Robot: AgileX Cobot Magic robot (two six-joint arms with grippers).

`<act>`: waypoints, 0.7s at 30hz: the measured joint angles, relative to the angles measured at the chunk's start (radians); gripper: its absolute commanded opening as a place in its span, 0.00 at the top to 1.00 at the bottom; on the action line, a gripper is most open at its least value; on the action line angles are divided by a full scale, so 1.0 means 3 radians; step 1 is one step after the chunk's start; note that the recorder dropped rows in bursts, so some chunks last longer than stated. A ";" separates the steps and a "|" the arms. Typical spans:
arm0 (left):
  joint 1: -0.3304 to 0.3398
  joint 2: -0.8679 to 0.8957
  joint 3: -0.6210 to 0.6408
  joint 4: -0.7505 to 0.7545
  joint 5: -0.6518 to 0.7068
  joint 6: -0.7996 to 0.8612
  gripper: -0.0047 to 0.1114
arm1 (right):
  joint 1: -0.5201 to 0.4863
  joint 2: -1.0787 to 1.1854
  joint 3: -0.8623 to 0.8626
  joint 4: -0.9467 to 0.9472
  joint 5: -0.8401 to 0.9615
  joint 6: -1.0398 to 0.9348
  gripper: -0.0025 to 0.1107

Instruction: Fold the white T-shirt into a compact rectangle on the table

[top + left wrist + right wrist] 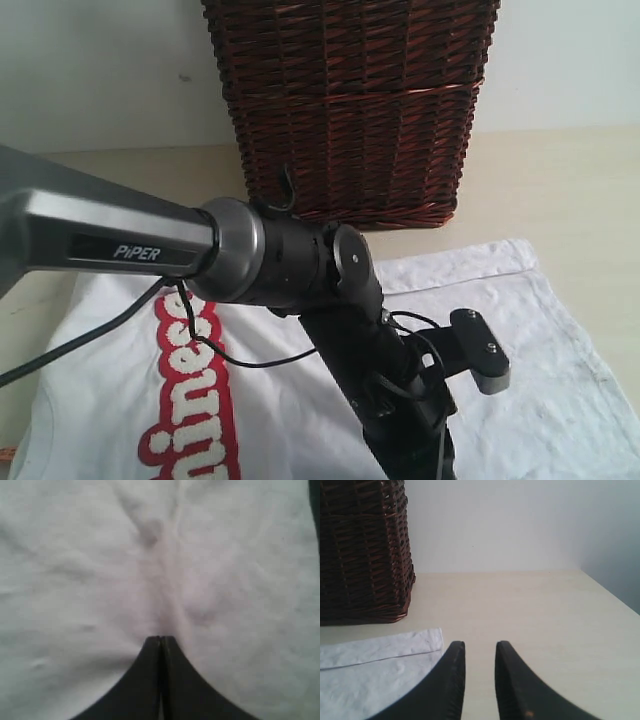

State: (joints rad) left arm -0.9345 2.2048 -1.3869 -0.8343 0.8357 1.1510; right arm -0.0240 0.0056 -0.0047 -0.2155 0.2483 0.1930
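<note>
The white T-shirt [560,380] lies spread on the table [570,180], its red band of white letters [190,400] at the left. My left arm reaches in from the left and dips over the shirt's middle. In the left wrist view my left gripper [161,639] is shut, and a raised crease of the white T-shirt [75,580] runs straight into its tips. My right gripper [480,647] is open a little with nothing between its fingers. It hovers over the bare table [535,605], well short of the hemmed corner of the white T-shirt [370,665].
A tall dark brown wicker basket [350,110] stands at the back, close behind the shirt's far edge; the right wrist view shows the basket [360,555] too. A pale wall rises behind the table. The table's side edge [612,597] lies near the right gripper.
</note>
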 measured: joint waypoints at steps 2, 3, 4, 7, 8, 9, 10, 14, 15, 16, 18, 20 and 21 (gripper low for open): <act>-0.0015 0.0001 0.0000 -0.0099 0.0007 0.0000 0.96 | 0.0000 0.0000 0.0000 0.0000 0.0000 0.0000 0.77; -0.0023 0.0001 0.0000 -0.0159 -0.0027 0.0000 0.96 | 0.0000 0.0000 0.0000 0.0000 0.0000 0.0000 0.77; -0.0028 -0.0007 0.0000 -0.0207 -0.0078 0.0000 0.96 | 0.0000 0.0000 0.0000 0.0000 0.0000 0.0000 0.77; -0.0009 -0.0078 -0.0053 -0.0242 -0.0232 0.0000 0.96 | 0.0000 0.0000 0.0000 0.0000 0.0000 0.0000 0.77; -0.0003 -0.0103 -0.0093 -0.0242 -0.0264 0.0000 0.96 | 0.0000 0.0000 0.0000 0.0000 0.0000 0.0000 0.77; 0.0005 -0.0120 -0.0157 -0.0242 -0.0306 0.0000 0.96 | 0.0000 0.0000 0.0000 0.0000 0.0000 0.0000 0.77; 0.0014 -0.0129 -0.0233 -0.0242 -0.0354 0.0000 0.96 | 0.0000 0.0000 0.0000 0.0000 0.0000 0.0000 0.77; 0.0014 -0.0045 -0.0492 -0.0247 -0.0484 0.0049 0.96 | 0.0000 0.0000 0.0000 0.0000 0.0000 0.0000 0.77; 0.0014 0.0017 -0.0559 -0.0253 -0.0491 0.0056 0.96 | 0.0000 0.0000 0.0000 0.0000 0.0000 0.0000 0.77; 0.0014 0.0064 -0.0596 -0.0260 -0.0491 0.0056 0.96 | 0.0000 0.0000 0.0000 0.0000 0.0000 0.0000 0.77; 0.0014 0.0186 -0.0674 -0.0266 -0.0499 0.0061 0.96 | 0.0000 0.0000 0.0000 0.0000 0.0000 0.0000 0.77; 0.0014 0.0321 -0.0757 -0.0266 -0.0513 0.0061 0.96 | 0.0000 0.0000 0.0000 0.0000 0.0000 0.0000 0.77; 0.0014 0.0350 -0.0786 -0.0266 -0.0528 0.0061 0.96 | 0.0000 0.0000 0.0000 0.0000 0.0000 0.0000 0.77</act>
State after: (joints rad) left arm -0.9303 2.3099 -1.6226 -0.9140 0.6772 1.1692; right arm -0.0240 0.0056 -0.0047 -0.2155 0.2483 0.1930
